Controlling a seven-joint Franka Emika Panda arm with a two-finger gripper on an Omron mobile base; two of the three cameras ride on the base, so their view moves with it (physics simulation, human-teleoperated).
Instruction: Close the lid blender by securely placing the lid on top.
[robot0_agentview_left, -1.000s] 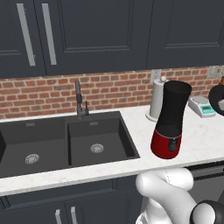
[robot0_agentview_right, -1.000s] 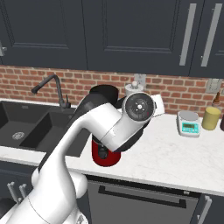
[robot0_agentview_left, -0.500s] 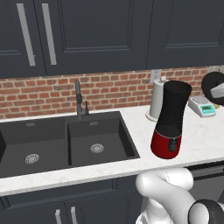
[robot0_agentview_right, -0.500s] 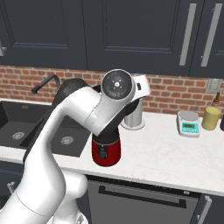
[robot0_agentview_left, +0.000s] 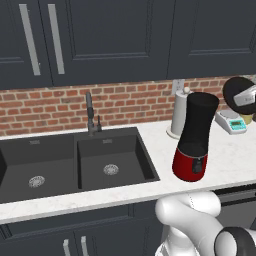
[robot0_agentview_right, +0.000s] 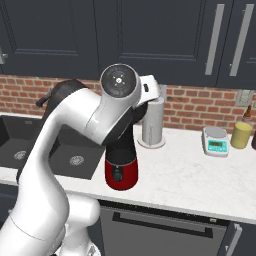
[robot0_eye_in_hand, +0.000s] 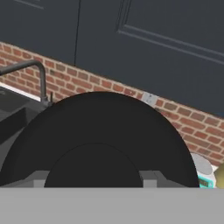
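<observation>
Jaws grip the small black round lid (robot0_eye_in_hand: 100, 140), held high, right of the red-based black-jar blender (robot0_agentview_left: 196, 137) on the white desk (robot0_agentview_left: 150, 187). Risk: off-centre lowering leaves it tilted, unseated.

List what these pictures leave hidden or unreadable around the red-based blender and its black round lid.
- Black round lid: in the hand view it blocks the counter beyond; the left base view's right edge crops it.
- Red-based black-jar blender: in the right base view the white arm covers its jar.
- Small white kitchen scale: display too small to read.
</observation>
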